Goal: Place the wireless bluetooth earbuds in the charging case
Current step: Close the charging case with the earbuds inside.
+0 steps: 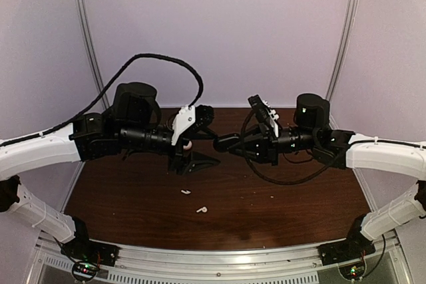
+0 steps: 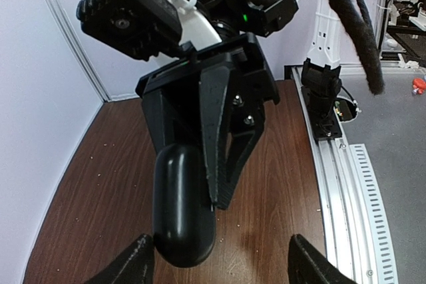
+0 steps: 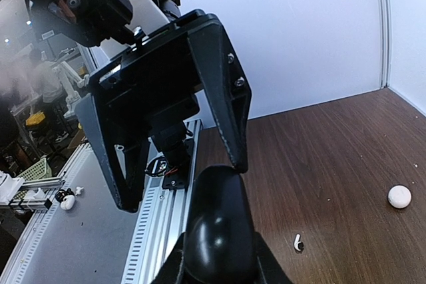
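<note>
The charging case [image 3: 219, 227], a glossy black oval pebble, is closed and held in mid-air above the table. My right gripper [image 3: 219, 272] is shut on its near end. It also shows in the left wrist view [image 2: 181, 207] and the top view [image 1: 227, 142]. My left gripper [image 2: 219, 267] is wide open facing it, and the free end of the case lies between its jaws, close to one finger [image 2: 130, 265]. In the top view the left gripper [image 1: 210, 139] and the right gripper [image 1: 219, 143] meet at mid-table. The white earbuds are in view.
Two small white stemmed earbuds [image 1: 186, 192] [image 1: 202, 209] lie on the brown table [image 1: 279, 204] in front of the grippers; one shows in the right wrist view [image 3: 298, 243]. A pale round case [image 3: 399, 196] lies farther back. A metal rail [image 1: 219, 257] runs along the near edge.
</note>
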You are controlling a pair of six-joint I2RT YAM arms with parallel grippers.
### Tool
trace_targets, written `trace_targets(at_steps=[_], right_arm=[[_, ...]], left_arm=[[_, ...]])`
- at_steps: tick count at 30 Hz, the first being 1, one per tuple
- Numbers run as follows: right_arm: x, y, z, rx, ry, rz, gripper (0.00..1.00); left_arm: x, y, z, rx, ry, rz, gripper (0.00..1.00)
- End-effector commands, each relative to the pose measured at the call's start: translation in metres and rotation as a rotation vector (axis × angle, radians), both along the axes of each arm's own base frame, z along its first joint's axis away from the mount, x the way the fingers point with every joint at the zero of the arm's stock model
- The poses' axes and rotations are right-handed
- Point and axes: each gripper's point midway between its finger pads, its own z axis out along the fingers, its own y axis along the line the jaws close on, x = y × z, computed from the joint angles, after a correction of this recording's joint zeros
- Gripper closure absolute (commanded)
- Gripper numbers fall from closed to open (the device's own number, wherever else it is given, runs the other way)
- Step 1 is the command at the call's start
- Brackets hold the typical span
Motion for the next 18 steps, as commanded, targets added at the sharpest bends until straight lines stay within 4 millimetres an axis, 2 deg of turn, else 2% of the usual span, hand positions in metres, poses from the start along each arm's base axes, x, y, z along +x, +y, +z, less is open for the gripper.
trace_targets(at_steps=[1, 5, 7, 10, 14, 18], right_arm=[[0.005, 0.001, 0.014, 0.039, 0.004, -0.016, 1.00], [0.022, -0.005, 0.010, 0.043, 0.089, -0.079, 1.00], [0.039, -0.010, 0.004, 0.027, 0.143, -0.150, 1.00], [0.058, -0.015, -0.009, -0.005, 0.231, -0.211, 1.00], [0.083, -0.026, -0.035, -0.040, 0.349, -0.294, 1.00], [0.119, -0.045, -0.073, -0.093, 0.506, -0.392, 0.98]], left_arm=[[0.002, -0.001, 0.022, -0.057, -0.046, 0.009, 0.30], [0.019, 0.010, 0.031, -0.106, -0.048, 0.129, 0.27], [0.036, 0.021, 0.037, -0.151, -0.041, 0.220, 0.26], [0.058, 0.037, 0.036, -0.179, 0.001, 0.325, 0.24], [0.088, 0.061, 0.030, -0.218, 0.094, 0.471, 0.19], [0.114, 0.091, 0.023, -0.287, 0.197, 0.600, 0.14]])
